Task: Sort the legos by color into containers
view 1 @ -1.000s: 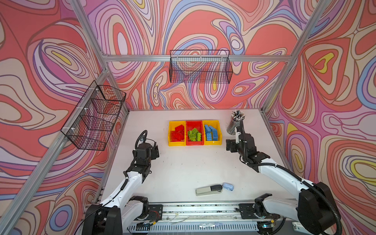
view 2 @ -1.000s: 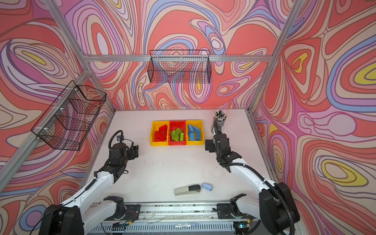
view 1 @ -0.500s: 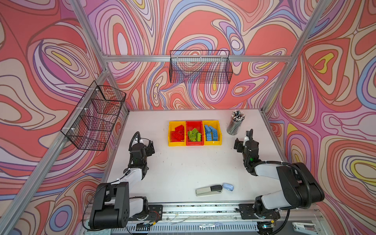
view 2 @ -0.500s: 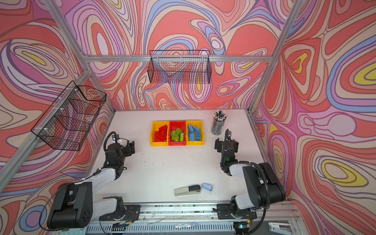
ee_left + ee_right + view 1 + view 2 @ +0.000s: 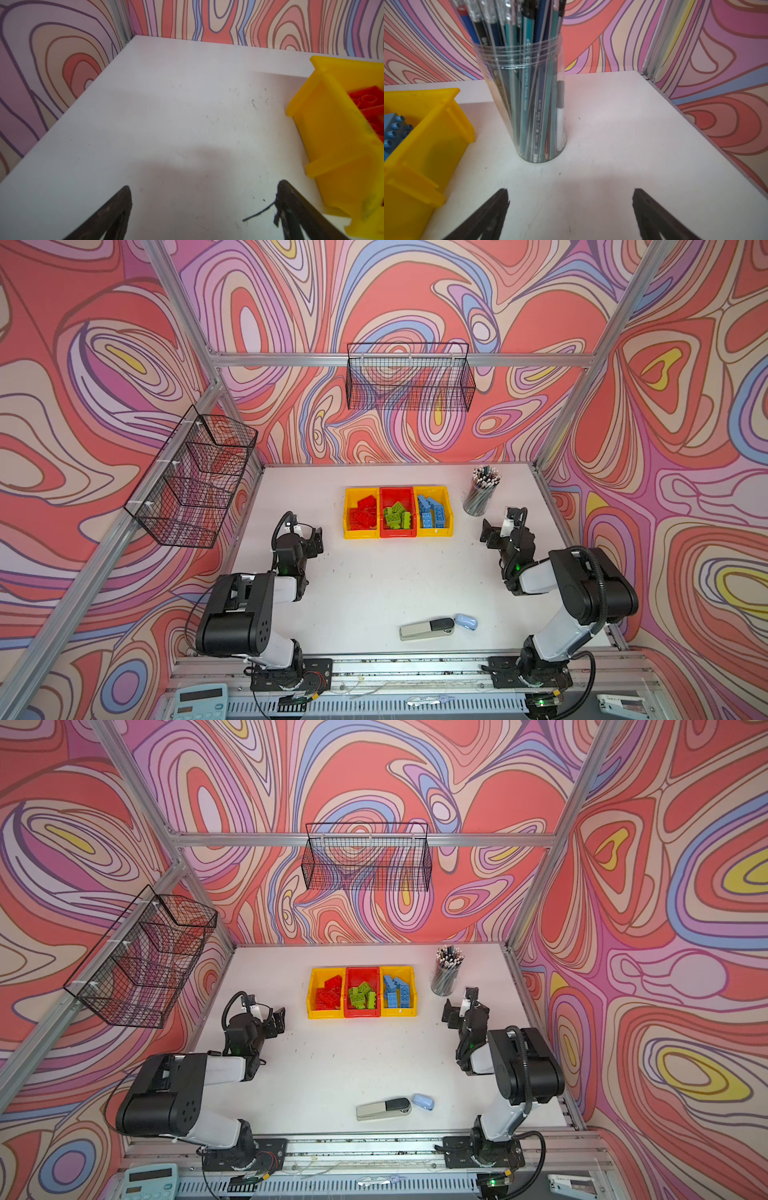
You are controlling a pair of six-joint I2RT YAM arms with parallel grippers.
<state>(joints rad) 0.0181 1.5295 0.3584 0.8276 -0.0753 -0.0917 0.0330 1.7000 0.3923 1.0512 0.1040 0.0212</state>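
Observation:
Three containers stand in a row at the back middle in both top views. A yellow one [image 5: 360, 534] holds red legos [image 5: 363, 512], a red one [image 5: 397, 533] holds green legos [image 5: 397, 516], and a second yellow one [image 5: 434, 531] holds blue legos [image 5: 432, 512]. My left gripper [image 5: 305, 533] is left of the row, low over bare table, open and empty [image 5: 203, 185]. The yellow container [image 5: 324, 124] with red legos [image 5: 369, 104] lies beside it. My right gripper [image 5: 498, 526] is right of the row, open and empty [image 5: 570, 190], facing the pencil jar.
A clear jar of pencils [image 5: 480, 493] stands at the back right, close ahead of the right gripper [image 5: 529, 104]. A grey-and-black stapler [image 5: 426, 627] and a pale-blue item [image 5: 466, 621] lie near the front. Wire baskets hang on the back wall [image 5: 407, 379] and the left wall [image 5: 195, 485].
Both arms have folded up, with their elbows now raised near the front rail. The right gripper has drawn a little to the right, away from the containers. Both grippers stayed open.

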